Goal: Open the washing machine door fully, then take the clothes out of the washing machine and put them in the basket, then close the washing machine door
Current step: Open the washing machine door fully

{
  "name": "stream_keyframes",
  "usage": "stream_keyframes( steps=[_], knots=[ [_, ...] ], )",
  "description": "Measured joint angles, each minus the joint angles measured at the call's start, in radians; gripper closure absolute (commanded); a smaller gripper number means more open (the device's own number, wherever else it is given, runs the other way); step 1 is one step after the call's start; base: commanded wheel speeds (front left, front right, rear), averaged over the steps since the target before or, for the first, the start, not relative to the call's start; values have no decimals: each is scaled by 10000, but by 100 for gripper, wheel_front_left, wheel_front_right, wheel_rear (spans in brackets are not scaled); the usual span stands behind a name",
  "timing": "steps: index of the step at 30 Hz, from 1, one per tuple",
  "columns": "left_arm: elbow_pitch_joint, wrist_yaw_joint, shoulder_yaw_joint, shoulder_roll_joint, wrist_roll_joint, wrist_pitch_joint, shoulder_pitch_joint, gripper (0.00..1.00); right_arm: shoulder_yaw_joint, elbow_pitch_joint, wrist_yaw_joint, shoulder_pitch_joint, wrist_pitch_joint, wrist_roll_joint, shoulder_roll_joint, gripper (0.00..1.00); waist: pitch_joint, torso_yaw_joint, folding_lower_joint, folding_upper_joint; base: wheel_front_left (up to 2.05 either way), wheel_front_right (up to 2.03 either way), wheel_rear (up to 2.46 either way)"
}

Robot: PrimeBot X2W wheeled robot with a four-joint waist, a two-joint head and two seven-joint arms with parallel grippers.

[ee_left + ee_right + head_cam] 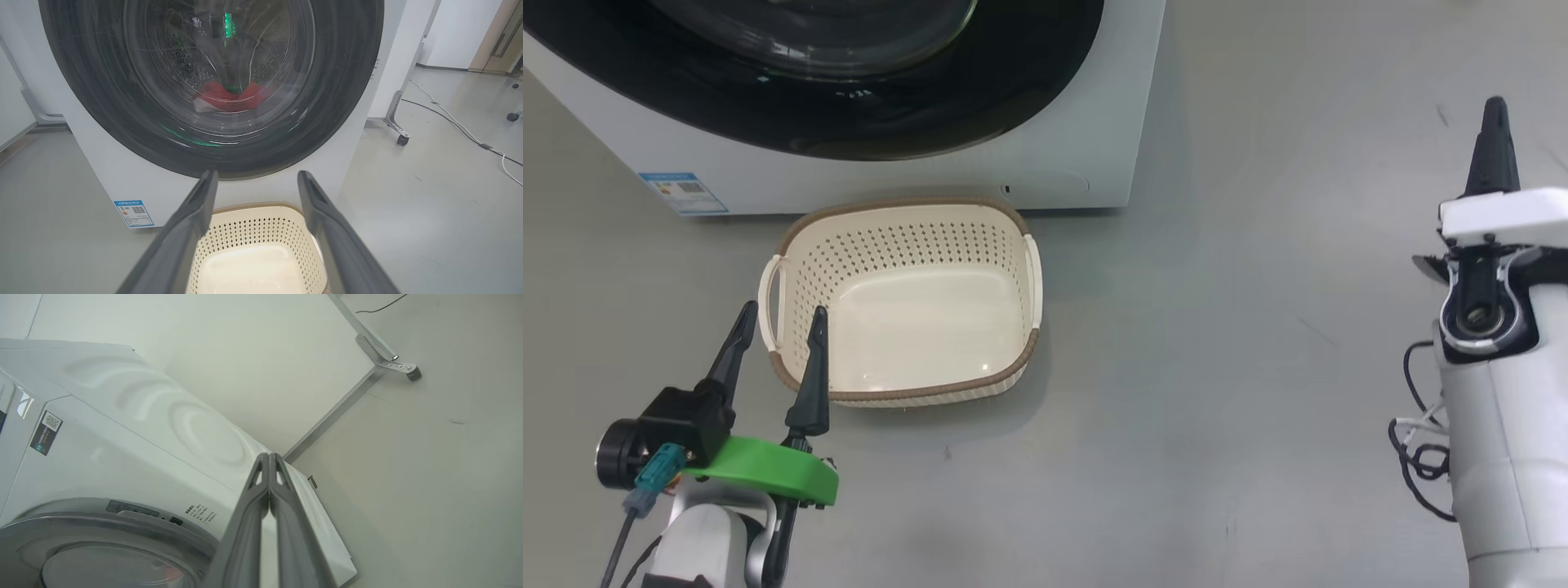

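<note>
L gripper [784, 310]: spread wide, empty.
R gripper [1494, 106]: tips pressed together, empty.
Risk: my pinched tips slipping off glossy black-rimmed round glass door [102, 102].

Pretty sure this is a robotics lab or test room, not a home: washing machine [122, 171] parked on bare grey floor [1258, 327], white partition panel [245, 355] on a caster [413, 373], loose cables [453, 122] trailing around.

Washing machine door [849, 122] was cut off by the top edge in head view. Clothes [229, 98] were just a blurred red patch behind the glass, shape unclear. Blue label [684, 193] text was too small to read. Basket [253, 228] ran off the bottom edge, sides partly hidden behind left gripper [257, 176].
</note>
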Motion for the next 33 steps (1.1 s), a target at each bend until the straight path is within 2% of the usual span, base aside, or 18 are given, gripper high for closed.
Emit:
stream_keyframes(
  steps=[9,21,33],
  knots=[
    [-226,-4,-552,-42,-13,-4,-676,0,-52,0,15,-2026,1651,1329,-211,100,1113,447,0,0,0,0,0],
    [-477,-15,-1438,-81,-1018,-27,-1360,0,447,362,15,-4092,3854,2282,-426,100,2383,1357,1,0,0,0,0],
    [-738,-19,-1879,-113,-1592,-27,-1757,0,752,780,-19,-5638,5039,2750,-372,100,3394,2210,0,0,0,0,0]
  ],
)
